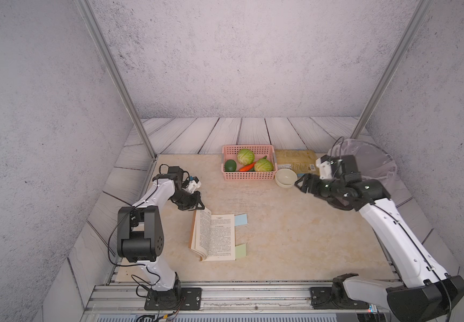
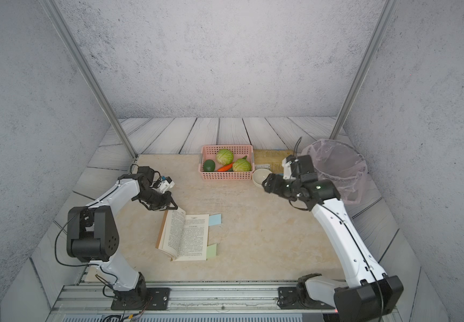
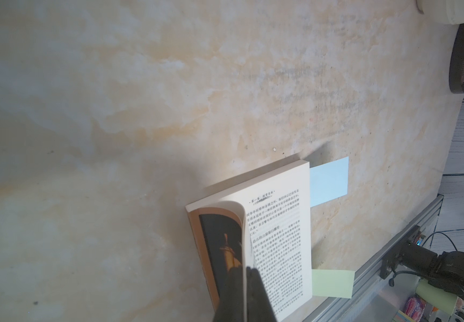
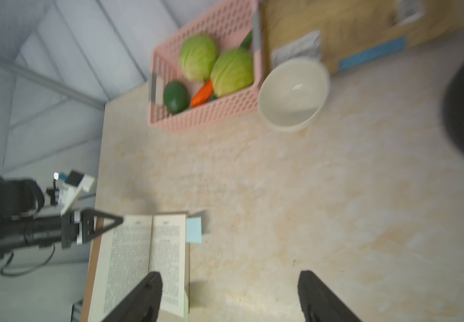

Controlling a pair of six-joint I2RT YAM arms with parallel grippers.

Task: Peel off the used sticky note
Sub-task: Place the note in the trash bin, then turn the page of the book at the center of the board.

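An open book (image 1: 217,237) (image 2: 189,237) lies on the beige table. Two sticky notes stick out from its right page edge: a blue sticky note (image 1: 240,219) (image 2: 214,219) (image 3: 328,181) (image 4: 194,230) at the far end and a green sticky note (image 1: 240,250) (image 2: 212,251) (image 3: 332,283) at the near end. I cannot tell which is the used one. My left gripper (image 1: 201,207) (image 2: 180,208) (image 3: 244,271) is shut on a thin leaf at the book's far left corner. My right gripper (image 1: 299,182) (image 2: 265,184) (image 4: 229,278) hangs open and empty above the table, beside the bowl.
A pink basket (image 1: 249,175) (image 4: 197,120) of cabbages, an avocado and a carrot stands at the back. Next to it are a white bowl (image 1: 286,177) (image 4: 295,94) and a brown packet (image 1: 295,159). A bin with a plastic liner (image 1: 370,161) stands behind the right arm.
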